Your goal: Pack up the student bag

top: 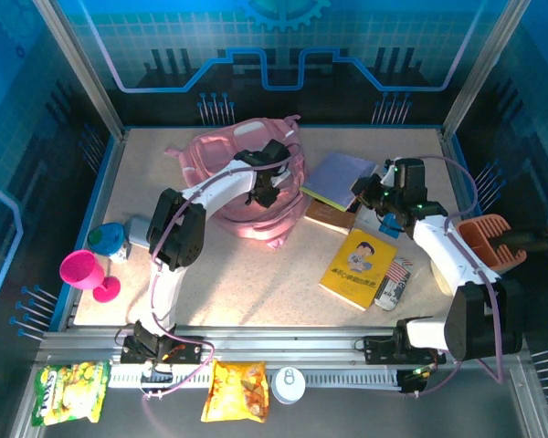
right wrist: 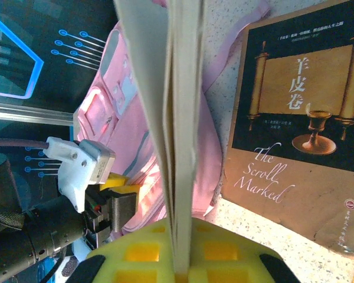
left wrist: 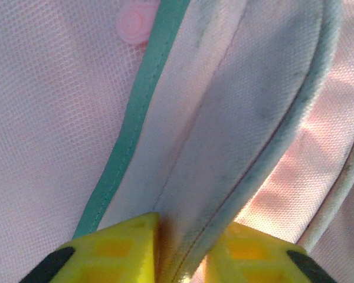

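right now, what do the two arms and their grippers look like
The left arm and right arm have white and black links, each with a mauve cable looping alongside. The left gripper and right gripper have yellow, lattice-moulded fingers.

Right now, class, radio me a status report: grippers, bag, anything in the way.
Left gripper closing on bag flap. Right gripper shut on notebook, right of bag. Brown book lies flat beside bag.
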